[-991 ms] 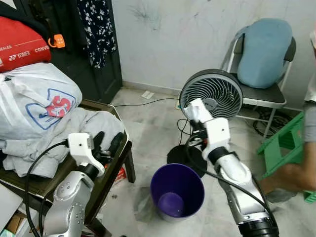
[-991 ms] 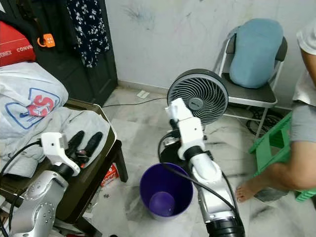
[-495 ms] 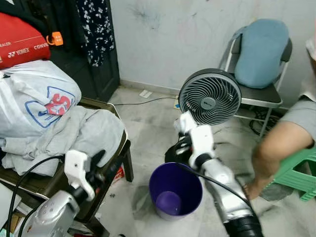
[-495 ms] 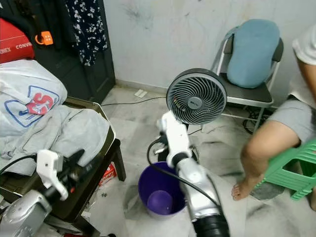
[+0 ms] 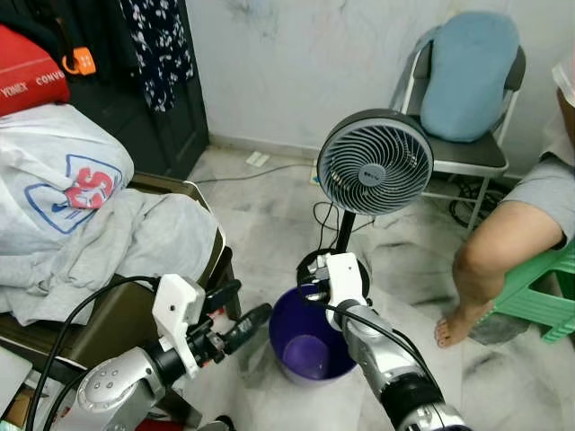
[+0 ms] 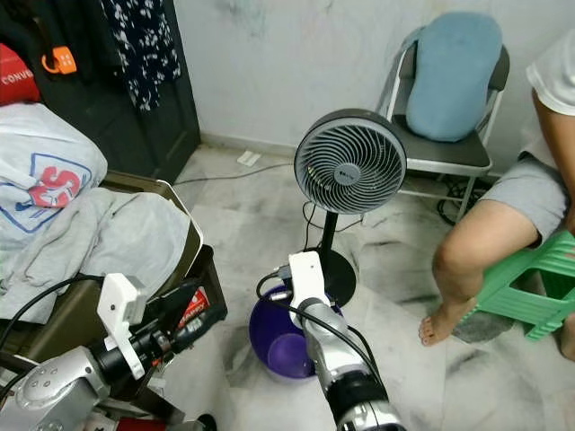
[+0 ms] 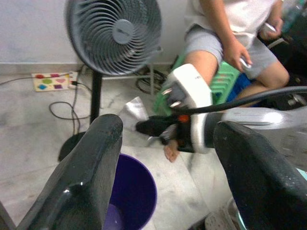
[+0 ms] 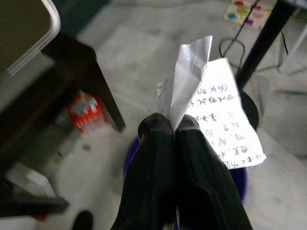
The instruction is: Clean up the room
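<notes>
We see the right gripper (image 8: pixel 173 125) with its jaws clamped together on a sheet of paper (image 8: pixel 218 120). The sheet is white, creased, and carries handwritten lines; one corner stands up folded above the fingertips. In the right wrist view the paper hangs directly over the purple bin (image 5: pixel 311 348), whose rim shows behind the fingers. In the head views the right arm reaches down to the far rim of that bin.

The left gripper (image 5: pixel 235 316) is raised beside the bin on the robot's left, with its jaws apart and nothing between them. Its two black fingers (image 7: pixel 88 179) frame the bin and the right arm in the left wrist view.

The bin stands on the marble floor (image 5: pixel 269 206), touching or just beside the round base of a grey pedestal fan (image 5: pixel 375 162). A low dark tabletop (image 5: pixel 135 305) on the robot's left carries grey clothing (image 5: pixel 117 242) and a white plastic bag (image 5: pixel 63 180). A person's leg (image 5: pixel 503 251) rests by a green stool (image 5: pixel 535 287) on the robot's right. A metal chair (image 5: pixel 458 153) with a blue cushion stands against the wall.
</notes>
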Controlling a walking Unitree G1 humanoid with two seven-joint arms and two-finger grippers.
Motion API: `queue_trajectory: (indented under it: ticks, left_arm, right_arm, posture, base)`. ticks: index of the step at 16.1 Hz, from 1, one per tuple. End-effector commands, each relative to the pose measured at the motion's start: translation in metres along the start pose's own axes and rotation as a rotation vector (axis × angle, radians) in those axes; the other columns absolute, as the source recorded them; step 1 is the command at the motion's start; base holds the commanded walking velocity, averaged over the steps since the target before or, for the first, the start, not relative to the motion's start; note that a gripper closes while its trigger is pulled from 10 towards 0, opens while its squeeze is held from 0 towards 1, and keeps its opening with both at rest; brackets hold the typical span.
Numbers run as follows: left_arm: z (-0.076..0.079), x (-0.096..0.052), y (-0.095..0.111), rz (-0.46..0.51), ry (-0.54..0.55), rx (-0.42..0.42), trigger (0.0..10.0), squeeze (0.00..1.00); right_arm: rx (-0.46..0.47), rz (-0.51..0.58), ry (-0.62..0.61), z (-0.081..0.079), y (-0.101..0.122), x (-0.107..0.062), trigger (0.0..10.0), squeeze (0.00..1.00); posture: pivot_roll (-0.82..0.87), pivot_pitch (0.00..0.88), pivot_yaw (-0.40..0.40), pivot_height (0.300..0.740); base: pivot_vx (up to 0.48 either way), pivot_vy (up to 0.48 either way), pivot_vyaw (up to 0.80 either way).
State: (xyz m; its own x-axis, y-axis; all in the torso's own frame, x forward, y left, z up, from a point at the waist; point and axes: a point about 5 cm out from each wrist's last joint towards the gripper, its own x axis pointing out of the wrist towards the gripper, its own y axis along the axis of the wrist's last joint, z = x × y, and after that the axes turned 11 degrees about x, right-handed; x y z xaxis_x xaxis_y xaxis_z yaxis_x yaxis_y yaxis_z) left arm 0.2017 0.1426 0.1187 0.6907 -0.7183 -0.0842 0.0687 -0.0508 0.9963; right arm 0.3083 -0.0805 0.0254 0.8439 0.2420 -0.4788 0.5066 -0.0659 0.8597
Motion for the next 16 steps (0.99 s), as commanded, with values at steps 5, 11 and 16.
queue_trajectory:
  ticks: [5,11,16]
  left_arm:
    - [-0.002,-0.014,0.004,-0.024,0.081,-0.007,10.0,0.0]
    - [-0.005,-0.02,0.008,-0.043,0.101,-0.005,10.0,0.0]
    - [-0.004,-0.023,0.006,-0.077,0.107,-0.018,10.0,0.0]
  right_arm:
    - [-0.038,-0.059,-0.009,-0.009,-0.012,0.006,10.0,0.0]
    - [-0.004,-0.046,-0.065,-0.012,-0.009,0.01,10.0,0.0]
    - [-0.016,-0.059,-0.244,0.011,-0.009,0.008,10.0,0.0]
  posture:
    - [0.16,0.197,-0.003,0.74]
    - [0.19,0.222,0.015,0.74]
    - [0.19,0.236,0.018,0.74]
  base:
    - [0.0,0.0,0.0]
    - [0.0,0.0,0.33]
    - [0.0,0.0,0.0]
